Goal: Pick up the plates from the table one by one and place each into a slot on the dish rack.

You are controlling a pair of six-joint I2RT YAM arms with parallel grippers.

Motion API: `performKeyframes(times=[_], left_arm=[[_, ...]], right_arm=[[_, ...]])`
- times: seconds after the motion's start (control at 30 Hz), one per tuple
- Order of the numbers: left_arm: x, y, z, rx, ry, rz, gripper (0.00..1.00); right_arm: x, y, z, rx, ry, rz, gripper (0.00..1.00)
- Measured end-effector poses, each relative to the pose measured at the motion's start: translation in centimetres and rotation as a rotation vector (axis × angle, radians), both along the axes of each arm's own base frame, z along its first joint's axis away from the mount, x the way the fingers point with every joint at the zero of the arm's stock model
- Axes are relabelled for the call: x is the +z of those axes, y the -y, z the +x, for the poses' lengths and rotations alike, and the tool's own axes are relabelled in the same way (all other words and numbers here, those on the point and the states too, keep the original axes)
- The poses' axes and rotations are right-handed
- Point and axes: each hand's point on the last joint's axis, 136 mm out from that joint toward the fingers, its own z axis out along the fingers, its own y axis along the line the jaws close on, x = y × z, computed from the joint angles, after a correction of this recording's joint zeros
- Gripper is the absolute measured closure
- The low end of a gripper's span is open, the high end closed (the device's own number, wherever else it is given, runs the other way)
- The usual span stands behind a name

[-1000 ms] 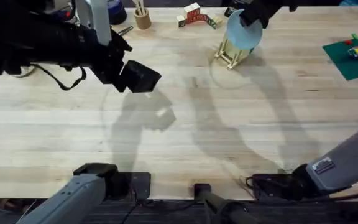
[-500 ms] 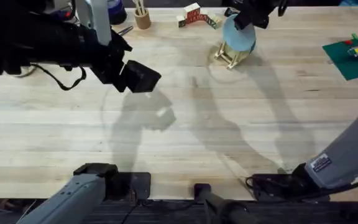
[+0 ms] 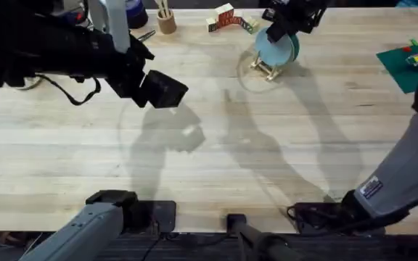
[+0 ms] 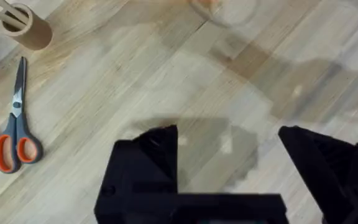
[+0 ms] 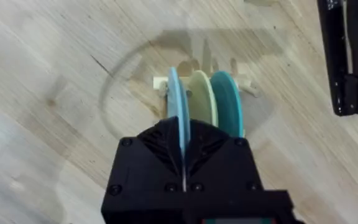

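Observation:
The pale blue plate stands on edge in the dish rack, with my right gripper shut on its upper rim. Beside it in the rack stand the cream-yellow plate and a darker teal plate. From overhead the rack sits at the far middle of the table, the blue plate under my right gripper. My left gripper hovers over the table's left part, open and holding nothing; its fingers stand wide apart.
A wooden cup with sticks and toy blocks line the far edge. A green mat with coloured pieces lies at the right. Scissors lie near the cup. A black object rests beside the rack.
My right gripper has lowered the blue plate down into the rack, and the plate now stands more edge-on. The left arm has not moved.

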Motion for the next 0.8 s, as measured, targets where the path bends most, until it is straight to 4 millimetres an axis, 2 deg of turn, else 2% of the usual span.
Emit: performKeyframes(times=[0.2,0.6,0.8], left_arm=[[0.00,0.00,0.00,0.000,0.000,0.000,0.008],[0.00,0.00,0.01,0.000,0.000,0.000,0.008],[0.00,0.00,0.00,0.000,0.000,0.000,0.008]], right_arm=[[0.00,-0.02,-0.01,0.000,0.000,0.000,0.973],[-0.01,-0.01,-0.06,-0.001,-0.002,0.000,0.866],[-0.02,0.00,-0.09,-0.006,-0.005,0.001,0.860]])
